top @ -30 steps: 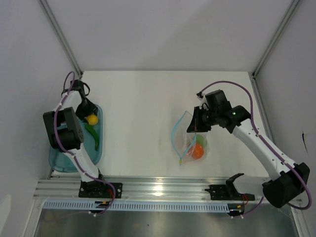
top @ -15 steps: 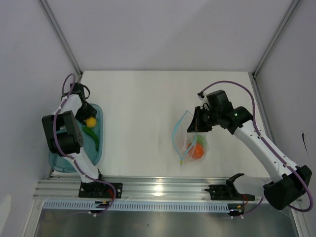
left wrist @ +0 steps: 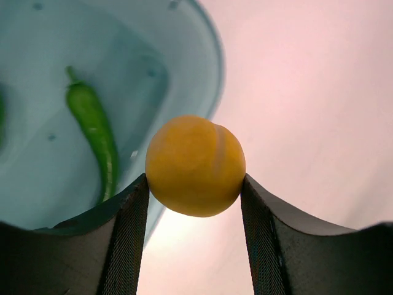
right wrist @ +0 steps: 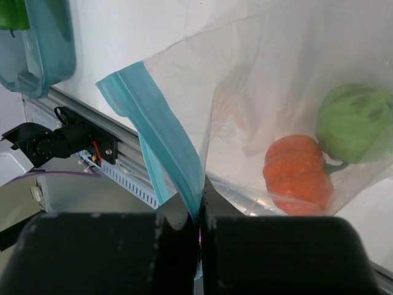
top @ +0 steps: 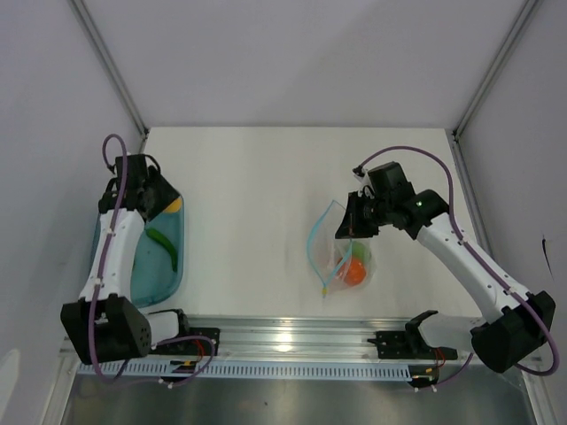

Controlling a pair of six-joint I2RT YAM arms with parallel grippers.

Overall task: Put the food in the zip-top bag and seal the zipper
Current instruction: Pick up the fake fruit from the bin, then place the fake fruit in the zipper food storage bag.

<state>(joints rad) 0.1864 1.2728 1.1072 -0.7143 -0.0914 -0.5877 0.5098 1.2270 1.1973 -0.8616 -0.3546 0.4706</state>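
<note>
My left gripper [top: 166, 203] is shut on the small yellow fruit [left wrist: 195, 166] and holds it above the right rim of the teal tray [top: 133, 270]. The slim green chili [top: 165, 245] lies in the tray, and it also shows in the left wrist view [left wrist: 98, 138]. My right gripper [top: 348, 227] is shut on the light blue zipper strip [right wrist: 166, 141] and holds the mouth of the clear zip-top bag [top: 339, 255] up and open. An orange fruit [right wrist: 298, 175] and a green round fruit [right wrist: 356, 132] lie inside the bag.
The tray stands at the table's left edge, next to the left arm. A metal rail [top: 292, 341] runs along the near edge. White walls and frame posts close the back and sides. White tabletop [top: 248, 204] lies between tray and bag.
My left arm has swung and lifted the yellow fruit out of the tray to over its right rim. The right gripper and the bag have barely moved.
</note>
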